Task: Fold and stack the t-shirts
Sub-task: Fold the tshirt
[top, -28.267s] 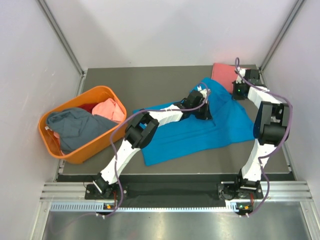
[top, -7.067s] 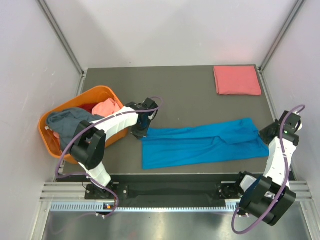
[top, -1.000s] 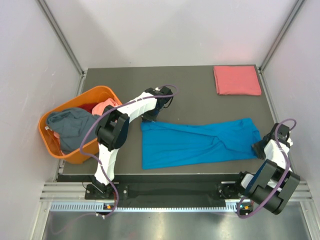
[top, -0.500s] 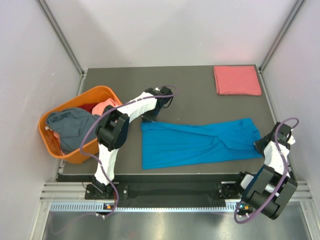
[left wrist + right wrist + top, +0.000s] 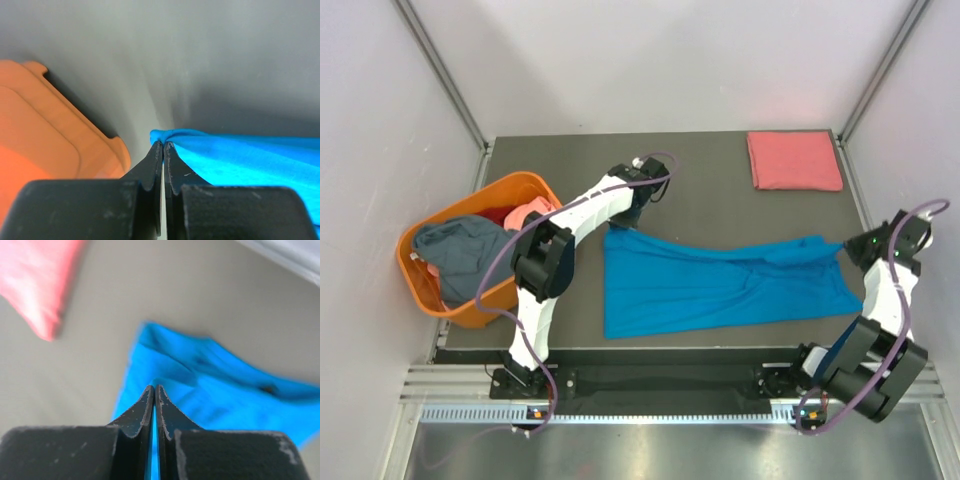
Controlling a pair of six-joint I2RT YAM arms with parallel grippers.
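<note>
The bright blue t-shirt [image 5: 720,285] lies stretched in a long band across the middle of the dark table [image 5: 700,180], running from just right of the orange basket [image 5: 485,305] toward the table's right edge. The left gripper [image 5: 163,145] has its fingers pressed together on the shirt's far left corner, where a small bunch of blue cloth is pinched at the tips; the basket's rim shows just to the left of it in the left wrist view. The right gripper [image 5: 154,389] is also closed tight, with a thin strip of blue cloth caught between its fingers at the shirt's right end. In the top view the cloth pulls up toward each gripper at its held corner, while the near edge rests flat on the table

A folded salmon-pink t-shirt [image 5: 795,160] sits as a neat rectangle at the far right corner of the table, well apart from the blue one. Inside the basket lie a crumpled grey-blue t-shirt [image 5: 470,255] and, beside it toward the right, another salmon-pink one [image 5: 540,218]
</note>
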